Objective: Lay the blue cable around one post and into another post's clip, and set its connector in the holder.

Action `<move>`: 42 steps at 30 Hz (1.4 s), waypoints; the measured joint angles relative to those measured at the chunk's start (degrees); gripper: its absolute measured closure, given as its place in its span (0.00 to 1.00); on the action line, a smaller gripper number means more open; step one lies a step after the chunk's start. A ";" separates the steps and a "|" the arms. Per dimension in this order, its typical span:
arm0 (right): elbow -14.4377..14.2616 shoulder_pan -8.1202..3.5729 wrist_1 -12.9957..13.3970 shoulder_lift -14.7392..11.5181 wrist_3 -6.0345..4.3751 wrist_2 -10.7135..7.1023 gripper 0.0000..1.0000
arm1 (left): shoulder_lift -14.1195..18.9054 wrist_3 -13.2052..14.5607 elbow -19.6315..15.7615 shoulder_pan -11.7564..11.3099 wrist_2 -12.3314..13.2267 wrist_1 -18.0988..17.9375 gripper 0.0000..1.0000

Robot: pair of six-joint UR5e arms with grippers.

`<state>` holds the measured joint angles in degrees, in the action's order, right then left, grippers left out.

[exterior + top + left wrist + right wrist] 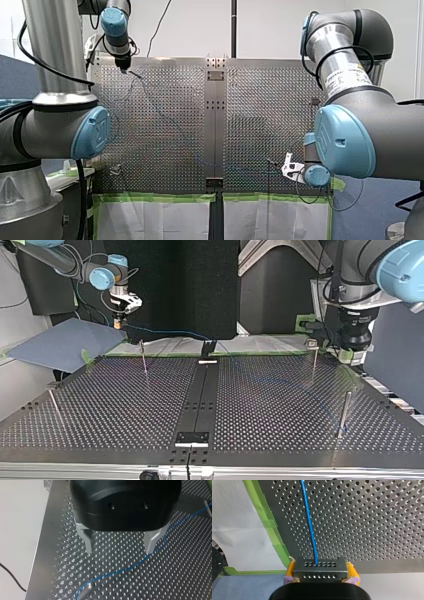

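Blue cable [309,522], connector [320,573] in my right claw [321,568]; arm label [345,76] illegible

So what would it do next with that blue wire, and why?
Probably my right gripper should carry the connector inward over the table, toward the black bracket on the centre strip, likely the holder. Its pads are shut on the connector, which hangs past the table's taped edge, while the blue cable trails back across the table.

Green tape [160,198] edges the perforated counter [260,115], white sheeting [155,220] below it. A grey-blue board [60,345] sits left in the top view.
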<state>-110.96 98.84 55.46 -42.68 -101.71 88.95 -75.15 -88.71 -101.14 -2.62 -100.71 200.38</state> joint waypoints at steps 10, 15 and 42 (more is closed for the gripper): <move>0.01 0.15 0.34 0.00 -0.09 -0.18 1.00 | 0.22 -1.29 0.33 -0.15 0.59 4.24 0.02; 0.00 0.24 0.32 0.00 -0.09 -0.24 1.00 | 0.21 -2.11 0.30 -0.22 0.14 4.76 0.02; 0.00 0.44 0.17 0.00 0.00 -0.26 1.00 | 0.23 -3.22 0.18 0.06 -5.60 5.31 0.02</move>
<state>-110.97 99.28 55.63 -42.68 -101.71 88.69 -74.91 -91.93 -100.96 -2.56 -106.31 205.69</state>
